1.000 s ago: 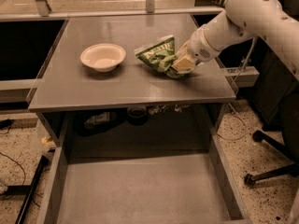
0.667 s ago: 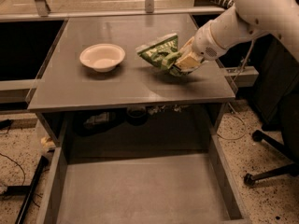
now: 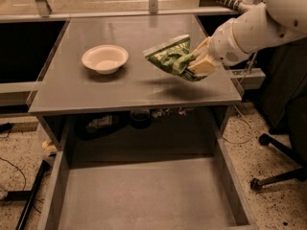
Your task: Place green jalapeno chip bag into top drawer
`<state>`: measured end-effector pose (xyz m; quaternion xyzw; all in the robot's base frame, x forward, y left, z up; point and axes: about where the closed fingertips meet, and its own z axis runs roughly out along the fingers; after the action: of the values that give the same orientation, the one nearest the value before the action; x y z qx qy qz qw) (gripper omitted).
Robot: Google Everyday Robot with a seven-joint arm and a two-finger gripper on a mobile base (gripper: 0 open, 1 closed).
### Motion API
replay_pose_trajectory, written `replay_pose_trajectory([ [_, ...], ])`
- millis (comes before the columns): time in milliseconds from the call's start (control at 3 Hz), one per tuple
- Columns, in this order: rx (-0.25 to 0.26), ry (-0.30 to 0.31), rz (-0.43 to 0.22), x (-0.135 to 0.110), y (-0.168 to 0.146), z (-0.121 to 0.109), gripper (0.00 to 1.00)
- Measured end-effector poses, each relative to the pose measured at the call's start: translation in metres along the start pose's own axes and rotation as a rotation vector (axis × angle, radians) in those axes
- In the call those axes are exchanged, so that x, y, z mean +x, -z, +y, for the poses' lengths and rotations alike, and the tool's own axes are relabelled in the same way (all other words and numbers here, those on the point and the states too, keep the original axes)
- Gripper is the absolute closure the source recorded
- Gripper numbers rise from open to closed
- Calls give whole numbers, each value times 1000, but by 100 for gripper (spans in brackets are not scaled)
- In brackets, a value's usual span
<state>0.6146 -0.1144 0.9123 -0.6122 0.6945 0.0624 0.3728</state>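
Note:
The green jalapeno chip bag [image 3: 171,56] is crinkly green with white seams. It hangs in the air above the right part of the grey tabletop [image 3: 96,87], casting a shadow below it. My gripper [image 3: 197,62] is shut on the bag's right end, at the end of my white arm, which comes in from the upper right. The top drawer [image 3: 144,195] is pulled out below the table's front edge, a wide grey tray with low side walls and a bare floor.
A cream round bowl [image 3: 105,58] sits on the tabletop left of the bag. An office chair base [image 3: 278,166] stands on the speckled floor to the right. Cables and dark items lie under the table.
The gripper has lifted the bag off the tabletop and carried it slightly up and toward the table's front. The bowl and the drawer have not moved.

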Motion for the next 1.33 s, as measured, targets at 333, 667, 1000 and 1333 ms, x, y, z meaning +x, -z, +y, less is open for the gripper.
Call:
replay_pose_trajectory([
  [333, 3, 17, 33, 11, 24, 36, 100],
  [667, 5, 19, 64, 24, 48, 85, 100],
  [1000, -20, -8, 90, 47, 56, 139, 100],
  [1333, -90, -71, 126, 87, 37, 188, 100],
])
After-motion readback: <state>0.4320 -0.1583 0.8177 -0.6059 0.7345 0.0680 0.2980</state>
